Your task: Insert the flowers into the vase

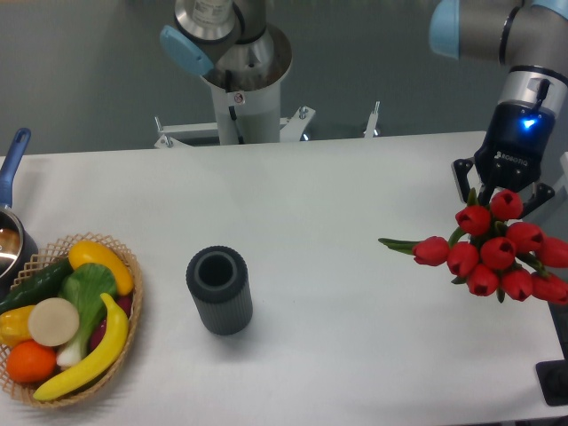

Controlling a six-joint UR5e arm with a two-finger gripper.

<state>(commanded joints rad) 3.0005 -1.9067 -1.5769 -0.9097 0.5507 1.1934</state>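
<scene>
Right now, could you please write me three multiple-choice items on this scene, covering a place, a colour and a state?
1. Where does the vase stand?
A. right of the wicker basket
B. inside the basket
C. under the flowers

2. What colour are the flowers?
A. yellow
B. red
C. white

3. How is the vase?
A. tipped over
B. filled with flowers
C. upright and empty

Key: 1 A, it stands on bare table beside the basket. 2 B, the buds are red. 3 C, its round mouth faces up, and the flowers hang at the end effector far right.
</scene>
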